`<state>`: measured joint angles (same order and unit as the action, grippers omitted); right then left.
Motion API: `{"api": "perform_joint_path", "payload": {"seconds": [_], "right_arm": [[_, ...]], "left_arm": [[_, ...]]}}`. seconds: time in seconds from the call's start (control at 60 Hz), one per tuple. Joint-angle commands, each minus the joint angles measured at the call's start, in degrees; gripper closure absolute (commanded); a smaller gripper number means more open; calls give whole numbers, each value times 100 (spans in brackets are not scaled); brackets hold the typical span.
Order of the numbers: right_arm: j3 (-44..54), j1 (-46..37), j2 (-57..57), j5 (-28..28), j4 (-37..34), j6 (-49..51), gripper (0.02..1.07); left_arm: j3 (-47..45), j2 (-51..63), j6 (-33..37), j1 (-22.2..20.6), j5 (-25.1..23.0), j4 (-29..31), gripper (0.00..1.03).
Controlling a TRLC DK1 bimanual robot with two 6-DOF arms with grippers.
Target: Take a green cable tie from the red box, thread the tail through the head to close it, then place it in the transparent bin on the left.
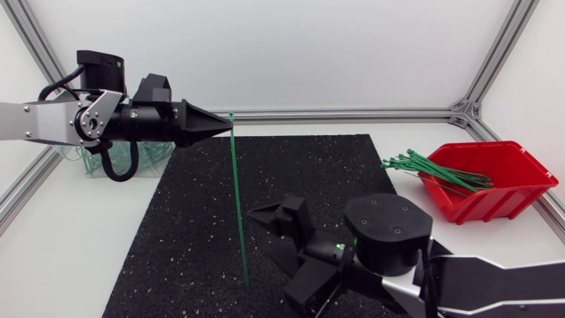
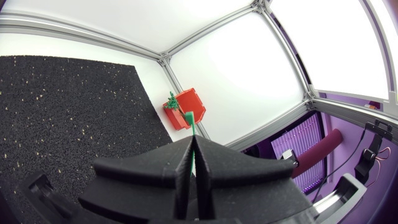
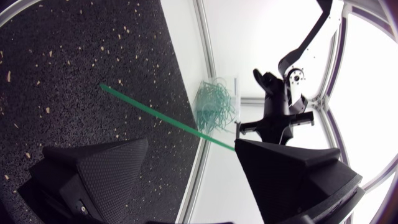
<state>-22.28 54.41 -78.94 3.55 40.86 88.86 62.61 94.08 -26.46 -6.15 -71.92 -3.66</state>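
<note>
Many green ties (image 1: pixel 433 170) spill from the red box (image 1: pixel 508 190) at the head view's right; more lie in the transparent bin (image 1: pixel 86 163) at upper left. The left gripper (image 1: pixel 225 126), reaching level from the left edge, pinches one cable tie (image 1: pixel 238 212) that runs straight down the frame over the mat (image 1: pixel 177 230). At lower centre, the right gripper (image 1: pixel 262 231) is spread.

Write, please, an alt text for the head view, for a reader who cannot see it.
The left gripper is shut on one end of a straight green tie above a black mat. The right gripper is open beside the tie's other end. A red box with more ties stands at right.
</note>
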Motion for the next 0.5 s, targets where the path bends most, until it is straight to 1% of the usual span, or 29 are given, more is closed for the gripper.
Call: {"api": "perform_joint_path", "payload": {"seconds": [0.0,0.033,0.1,0.167,0.217,0.283,0.333,0.417,0.483], "right_arm": [[268,8,-96,269,405,378,5],[286,-18,-131,348,502,430,5],[286,-71,-210,497,405,466,5],[260,-18,-482,163,431,439,5],[295,-18,-518,172,440,483,5],[444,-1,-509,462,572,430,5],[541,-18,-447,779,607,589,5],[514,8,-412,858,493,641,5],[488,8,-570,893,563,844,5]], "left_arm": [[-153,-162,115,26,-6,-12,100],[-161,-162,115,26,-6,-12,100],[-161,-171,115,18,-6,-12,100],[-153,-171,115,9,3,-3,100],[-144,-180,106,0,3,-3,100],[-117,-180,97,-9,3,23,100],[-117,-180,71,0,-6,23,100],[-126,-233,-9,0,-6,50,100],[-161,-303,-26,-18,-6,129,100]]}}
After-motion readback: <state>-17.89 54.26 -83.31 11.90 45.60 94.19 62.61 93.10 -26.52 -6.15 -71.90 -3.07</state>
